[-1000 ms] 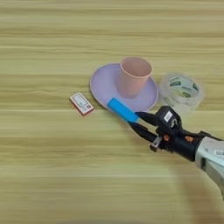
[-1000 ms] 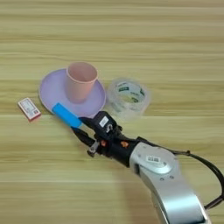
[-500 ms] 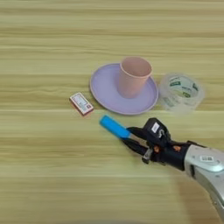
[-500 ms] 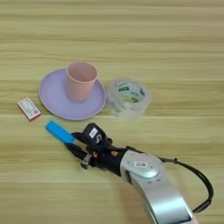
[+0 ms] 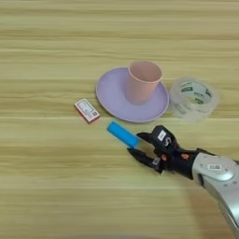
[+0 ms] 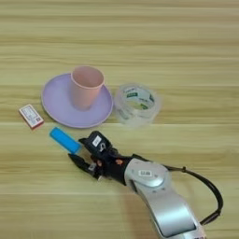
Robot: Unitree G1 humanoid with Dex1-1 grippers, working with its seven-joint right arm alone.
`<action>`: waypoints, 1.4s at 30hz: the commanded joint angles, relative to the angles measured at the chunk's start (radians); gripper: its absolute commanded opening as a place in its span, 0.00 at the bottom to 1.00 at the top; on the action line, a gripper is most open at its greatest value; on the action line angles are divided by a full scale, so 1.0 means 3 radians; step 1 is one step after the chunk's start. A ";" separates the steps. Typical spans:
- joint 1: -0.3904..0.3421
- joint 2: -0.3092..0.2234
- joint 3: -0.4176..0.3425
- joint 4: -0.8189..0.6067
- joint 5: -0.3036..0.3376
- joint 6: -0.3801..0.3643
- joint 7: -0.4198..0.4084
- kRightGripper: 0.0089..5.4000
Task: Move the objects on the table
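Note:
The bright-blue bar (image 5: 121,133) lies flat on the table (image 5: 56,186), just in front of the purple plate (image 5: 111,95). My right gripper (image 5: 134,143) is open, and the bar's right end sits at the mouth of its spread black fingers. In the right eye view the same gripper (image 6: 76,148) is below and to the right of the bar (image 6: 64,139). The pale pink cup (image 5: 144,81) stands upright on the plate. To the right of the plate rests the roll of clear tape (image 5: 193,96), lying flat.
A small red and white box (image 5: 87,110) lies to the left of the plate, close to the blue bar. My silver forearm (image 6: 156,196) comes in from the bottom right, with a black cable (image 6: 212,191) looping beside it.
The gripper carried the blue bar from the plate's front edge down and to the left onto the table. Its fingers now stand spread and the bar lies still.

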 commanded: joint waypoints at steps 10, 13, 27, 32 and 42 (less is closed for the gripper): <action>0.0031 -0.0117 -0.0560 -0.0556 0.0265 -0.0047 -0.0060 0.77; 0.0010 -0.0089 -0.0642 -0.0556 0.0305 -0.0012 -0.0101 0.83; -0.0407 0.0217 -0.0733 -0.0142 0.0250 0.0187 -0.0580 0.99; -0.0612 0.0322 -0.0745 0.0071 0.0258 0.0152 -0.0707 0.99; -0.0913 0.0399 -0.0792 0.0405 0.0267 0.0017 -0.0777 0.99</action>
